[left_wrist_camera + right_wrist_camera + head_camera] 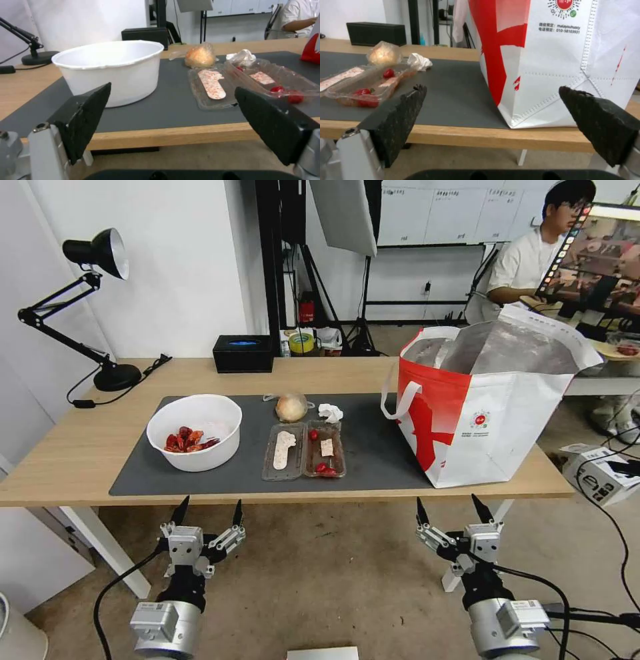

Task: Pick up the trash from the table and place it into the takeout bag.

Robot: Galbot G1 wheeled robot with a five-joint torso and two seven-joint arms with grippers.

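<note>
Trash on the dark grey mat: white bowl of red shells at left, clear two-compartment tray mid-mat, wrapped ball and crumpled tissue just behind. Red-and-white takeout bag upright at the table's right end, mouth open. Left gripper and right gripper below the near edge, fingers wide, holding nothing.

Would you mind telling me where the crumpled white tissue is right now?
In the head view, the crumpled white tissue lies on the dark grey mat, just right of the beige plastic-wrapped ball and behind the clear two-compartment plastic tray.
</note>
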